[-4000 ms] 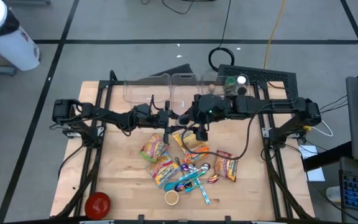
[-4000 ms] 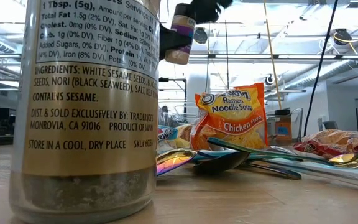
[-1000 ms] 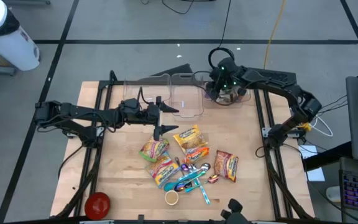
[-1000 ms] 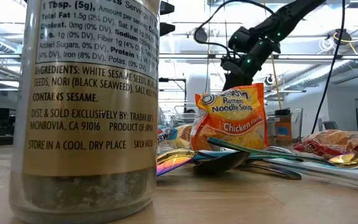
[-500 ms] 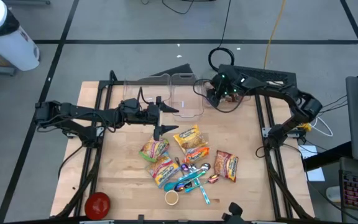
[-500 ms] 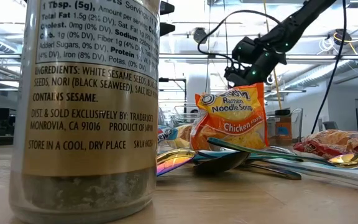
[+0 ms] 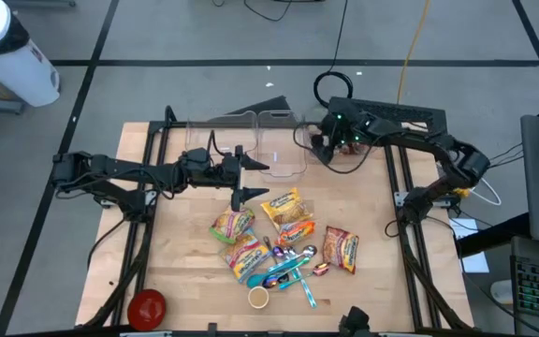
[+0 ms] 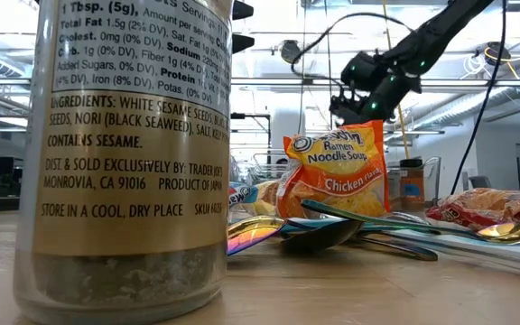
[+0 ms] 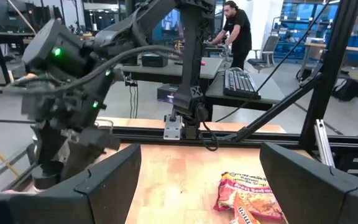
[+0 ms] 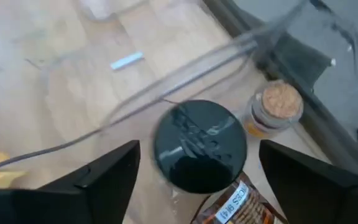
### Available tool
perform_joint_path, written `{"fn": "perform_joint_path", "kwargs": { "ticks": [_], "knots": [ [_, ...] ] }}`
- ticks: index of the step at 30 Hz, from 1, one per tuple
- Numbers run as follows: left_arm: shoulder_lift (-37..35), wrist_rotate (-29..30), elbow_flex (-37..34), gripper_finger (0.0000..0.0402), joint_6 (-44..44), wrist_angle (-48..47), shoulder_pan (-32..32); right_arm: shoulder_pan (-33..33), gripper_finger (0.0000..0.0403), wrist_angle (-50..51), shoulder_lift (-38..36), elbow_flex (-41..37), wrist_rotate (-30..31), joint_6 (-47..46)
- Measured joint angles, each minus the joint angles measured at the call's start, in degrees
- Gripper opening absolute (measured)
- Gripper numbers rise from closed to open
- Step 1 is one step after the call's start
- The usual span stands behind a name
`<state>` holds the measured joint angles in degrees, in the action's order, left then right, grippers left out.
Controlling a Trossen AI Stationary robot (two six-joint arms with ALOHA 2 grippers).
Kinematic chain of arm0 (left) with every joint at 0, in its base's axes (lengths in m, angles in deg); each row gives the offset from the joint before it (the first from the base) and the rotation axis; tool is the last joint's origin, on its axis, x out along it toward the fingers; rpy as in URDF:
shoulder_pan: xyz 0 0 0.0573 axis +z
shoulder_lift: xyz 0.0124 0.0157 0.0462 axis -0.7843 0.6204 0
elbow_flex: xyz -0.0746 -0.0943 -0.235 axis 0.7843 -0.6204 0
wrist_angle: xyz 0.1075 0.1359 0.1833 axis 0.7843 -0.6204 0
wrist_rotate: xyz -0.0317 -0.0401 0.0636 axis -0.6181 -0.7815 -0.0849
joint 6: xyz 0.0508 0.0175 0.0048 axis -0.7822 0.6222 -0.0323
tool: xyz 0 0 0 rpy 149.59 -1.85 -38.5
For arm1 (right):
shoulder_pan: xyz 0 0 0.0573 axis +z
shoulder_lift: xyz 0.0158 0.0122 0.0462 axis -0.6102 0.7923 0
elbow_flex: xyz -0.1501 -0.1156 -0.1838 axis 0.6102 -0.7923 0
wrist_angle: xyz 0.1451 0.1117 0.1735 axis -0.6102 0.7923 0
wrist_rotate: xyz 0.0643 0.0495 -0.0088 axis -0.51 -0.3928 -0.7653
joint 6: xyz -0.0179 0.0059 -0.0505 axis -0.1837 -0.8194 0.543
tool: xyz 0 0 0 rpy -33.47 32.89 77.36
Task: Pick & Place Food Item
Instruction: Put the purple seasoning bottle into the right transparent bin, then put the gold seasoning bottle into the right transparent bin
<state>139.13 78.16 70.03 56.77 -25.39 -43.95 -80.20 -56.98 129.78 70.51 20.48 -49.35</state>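
Black-lidded jar [image 10: 199, 153] stands directly under the right gripper [image 10: 197, 186], whose fingers are spread wide.

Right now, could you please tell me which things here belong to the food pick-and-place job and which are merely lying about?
Job: right hand, open above the black-lidded jar; cork-topped jar beside it; clear bins; ramen packets.
Lying about: spoons; red bowl; small cup; left hand, open, waiting over mid-table.
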Motion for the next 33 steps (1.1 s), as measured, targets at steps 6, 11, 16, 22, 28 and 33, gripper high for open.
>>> {"fn": "perform_joint_path", "kwargs": {
  "ticks": [6,11,16,22,28,33],
  "knots": [
    [0.0,0.0,0.0,0.0338,4.6,0.0,0.0,1.3,0.0331,1.5,-9.5,0.0,0.2,-0.1],
    [0.0,-1.5,0.0,0.0337,5.6,-3.5,-0.7,6.2,0.0325,4.7,-20.6,0.1,0.2,-0.9],
    [0.0,-10.7,0.0,0.0338,1.5,-17.2,-4.6,15.4,0.0326,5.6,-30.7,-0.3,0.1,-3.1],
    [0.0,-12.5,0.0,0.0338,2.8,-35.2,-12.1,26.7,0.0325,1.2,-37.8,-4.7,3.3,-3.2],
    [2.0,-6.5,-0.1,0.0338,10.6,-40.9,-22.2,34.1,0.0325,-4.9,-39.0,-9.3,10.6,-1.3],
    [6.7,2.6,-0.1,0.0338,6.2,-31.9,-29.7,36.4,0.0325,-8.9,-38.4,-11.2,10.7,-0.7]
  ]
}}
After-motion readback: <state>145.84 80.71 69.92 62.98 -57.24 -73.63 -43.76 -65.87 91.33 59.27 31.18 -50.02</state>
